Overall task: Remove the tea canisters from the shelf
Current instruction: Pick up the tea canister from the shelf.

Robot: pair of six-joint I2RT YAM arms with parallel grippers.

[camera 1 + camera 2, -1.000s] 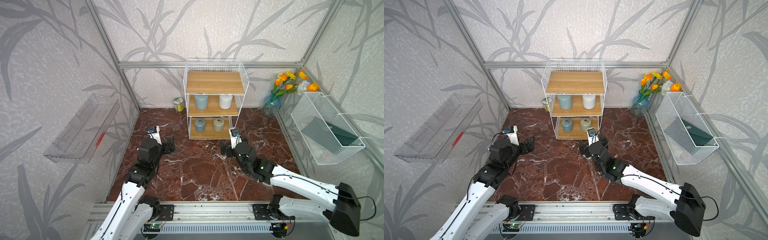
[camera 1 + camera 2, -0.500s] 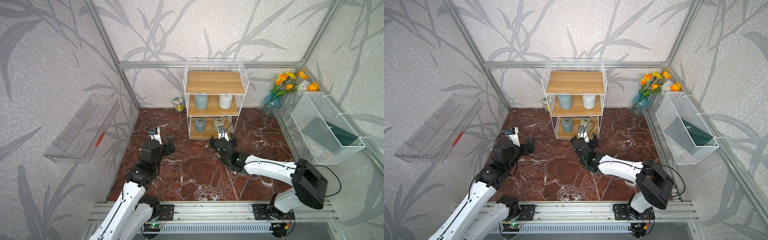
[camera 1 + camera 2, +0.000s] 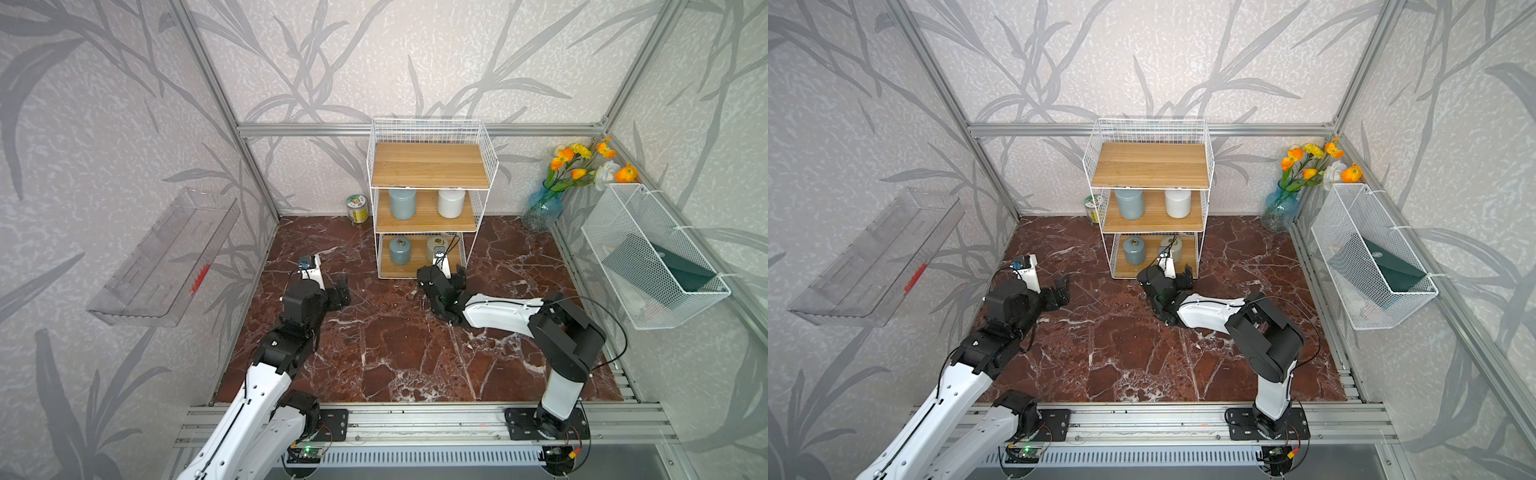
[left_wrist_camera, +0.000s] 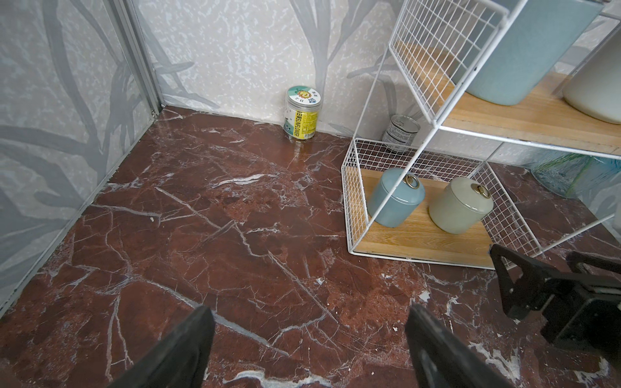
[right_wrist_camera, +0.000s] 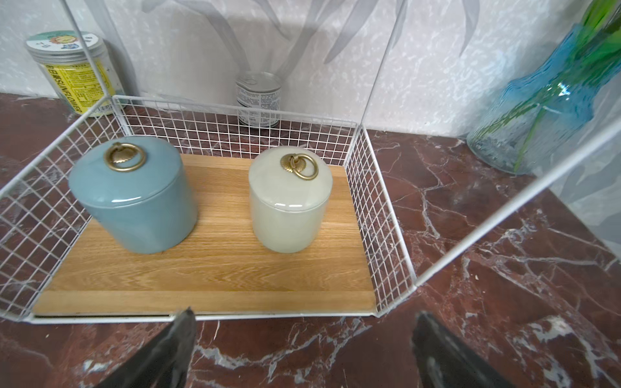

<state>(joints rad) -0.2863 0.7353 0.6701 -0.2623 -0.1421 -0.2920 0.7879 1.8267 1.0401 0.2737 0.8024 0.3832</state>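
**A:** Right arm has swung in since a second ago. The right gripper [image 3: 441, 276] now sits at the open front of the shelf [image 3: 430, 166], down at the bottom board. Left arm barely shifted.

**B:** Claws?

**A:** Right one spread wide, nothing in it, lined up on the beige canister [image 5: 290, 201]. The left gripper [image 3: 340, 291] is spread too and empty, well above bare floor to the left of the shelf.

**B:** Canisters all still in?

**A:** All four. The beige one stands beside the blue-grey canister [image 5: 134, 201] on the bottom board, both upright and not touching. The upper blue-grey canister [image 3: 402, 203] and the white canister [image 3: 451, 203] are on the middle board. Top board is bare.

**B:** Why so low?

**A:** My guess is that mesh shuts the sides and back, so the front is the only way in. The forearm lies near flat to slide under the middle board. It's probably spread wide because the jar body is fat.

**B:** And the left?

**A:** Looks like it's holding off, keeping the opening clear.

**B:** Clutter?

**A:** A printed tin [image 3: 357, 209] by the wall and a small can [image 5: 258, 99] behind the shelf. Not ours.
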